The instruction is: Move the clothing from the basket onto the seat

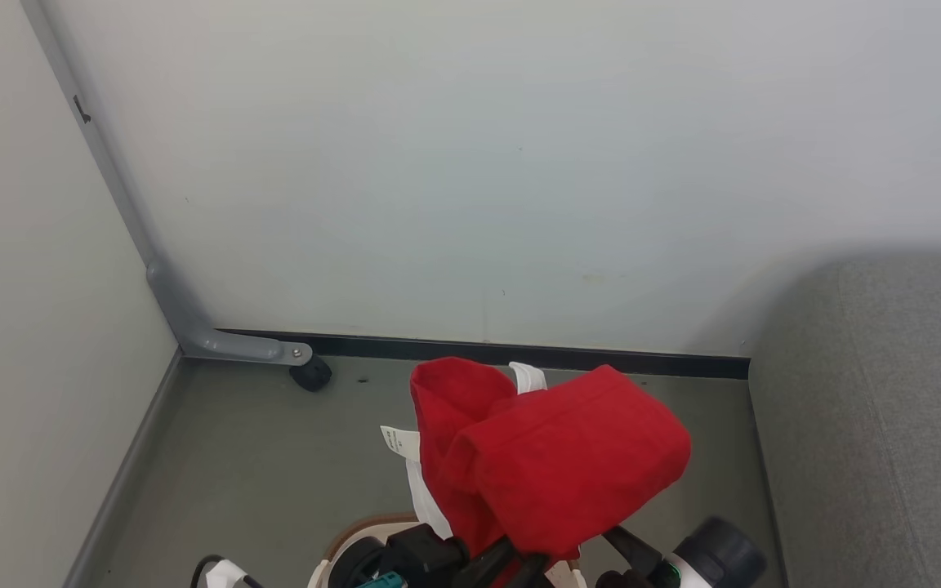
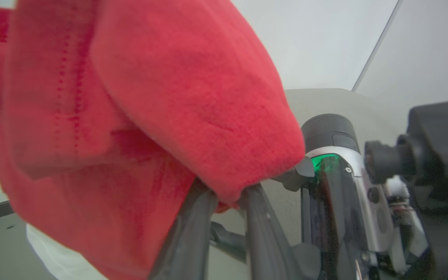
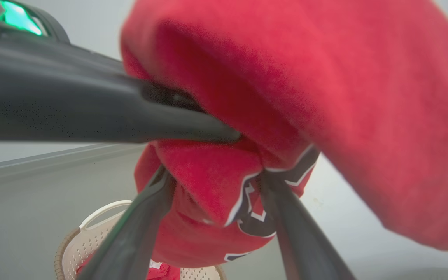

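Observation:
A bundle of red clothing [image 1: 552, 465] with white trim hangs lifted above the grey floor, over the cream basket [image 1: 340, 549] at the bottom edge. My left gripper [image 2: 228, 194] is shut on a fold of the red cloth; its dark fingers come up under the bundle [image 1: 511, 559]. In the right wrist view my right gripper [image 3: 212, 175] stands wide open under the same bundle, with red cloth bearing a black, white-outlined number sagging between its fingers. Below it, the basket [image 3: 91, 233] holds more red cloth [image 3: 163, 272]. The grey seat [image 1: 871, 408] is at the right.
A pale wall stands straight ahead with a black baseboard [image 1: 519, 353]. In the left corner, a grey metal bracket ends in a black caster wheel [image 1: 311, 373] on the floor. Bare grey floor [image 1: 258, 465] lies between the corner and the basket.

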Available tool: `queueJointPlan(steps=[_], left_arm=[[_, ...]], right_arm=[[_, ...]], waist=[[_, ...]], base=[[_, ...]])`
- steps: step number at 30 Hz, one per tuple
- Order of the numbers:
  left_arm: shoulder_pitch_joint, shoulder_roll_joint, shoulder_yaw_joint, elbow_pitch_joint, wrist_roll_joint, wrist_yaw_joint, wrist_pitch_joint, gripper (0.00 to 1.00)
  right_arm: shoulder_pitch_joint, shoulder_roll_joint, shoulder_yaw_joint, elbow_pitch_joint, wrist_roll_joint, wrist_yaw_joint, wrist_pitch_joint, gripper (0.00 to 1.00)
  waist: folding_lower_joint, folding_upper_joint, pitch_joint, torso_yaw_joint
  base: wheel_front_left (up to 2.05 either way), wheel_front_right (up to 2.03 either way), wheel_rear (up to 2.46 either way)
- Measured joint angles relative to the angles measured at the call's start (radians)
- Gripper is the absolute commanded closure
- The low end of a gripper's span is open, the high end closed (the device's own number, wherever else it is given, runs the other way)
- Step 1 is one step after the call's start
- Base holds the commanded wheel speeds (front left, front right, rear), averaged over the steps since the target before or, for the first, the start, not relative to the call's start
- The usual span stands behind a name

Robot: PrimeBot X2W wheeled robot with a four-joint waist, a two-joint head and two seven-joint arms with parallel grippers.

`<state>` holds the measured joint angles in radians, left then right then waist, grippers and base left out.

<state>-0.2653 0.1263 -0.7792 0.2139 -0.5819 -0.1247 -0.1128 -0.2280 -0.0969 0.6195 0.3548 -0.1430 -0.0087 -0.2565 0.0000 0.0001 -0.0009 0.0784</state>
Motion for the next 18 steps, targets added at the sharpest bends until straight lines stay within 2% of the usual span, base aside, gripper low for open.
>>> queueJointPlan(steps=[4, 5, 6, 7, 8, 18], left_arm=[[-0.002, 0.003, -0.006, -0.003, -0.034, 0.0, 0.01, 1.0], [-0.004, 0.004, -0.007, -0.004, -0.036, 0.0, 0.015, 1.0], [-0.004, 0.006, -0.008, -0.005, -0.04, 0.0, 0.015, 1.0], [-0.004, 0.008, -0.009, -0.005, -0.043, 0.0, 0.015, 1.0], [-0.004, 0.01, -0.01, -0.005, -0.045, 0.0, 0.015, 1.0], [-0.004, 0.022, -0.015, -0.019, -0.06, 0.0, 0.023, 1.0]], right_arm=[[-0.01, 0.001, 0.003, 0.004, 0.0, 0.0, 0.0, 0.0], [-0.01, 0.002, 0.003, 0.005, 0.001, 0.0, 0.0, 0.17], [-0.01, 0.002, 0.003, 0.006, 0.003, 0.0, 0.0, 0.6], [-0.01, 0.002, 0.002, 0.006, 0.005, 0.0, 0.0, 0.93], [-0.01, 0.003, 0.002, 0.006, 0.008, 0.0, 0.0, 1.0], [-0.008, 0.011, -0.005, -0.003, 0.041, -0.003, 0.0, 1.0]], waist=[[0.0, 0.0, 0.0, 0.0], [0.0, 0.0, 0.0, 0.001], [0.0, 0.0, 0.0, 0.001], [0.0, 0.0, 0.0, 0.002], [0.0, 0.0, 0.0, 0.003], [0.0, 0.0, 0.001, 0.007]], base=[[0.0, 0.0, 0.0], [0.0, 0.0, 0.0], [0.0, 0.0, 0.0], [0.0, 0.0, 0.0], [0.0, 0.0, 0.0], [0.0, 0.0, 0.0]])
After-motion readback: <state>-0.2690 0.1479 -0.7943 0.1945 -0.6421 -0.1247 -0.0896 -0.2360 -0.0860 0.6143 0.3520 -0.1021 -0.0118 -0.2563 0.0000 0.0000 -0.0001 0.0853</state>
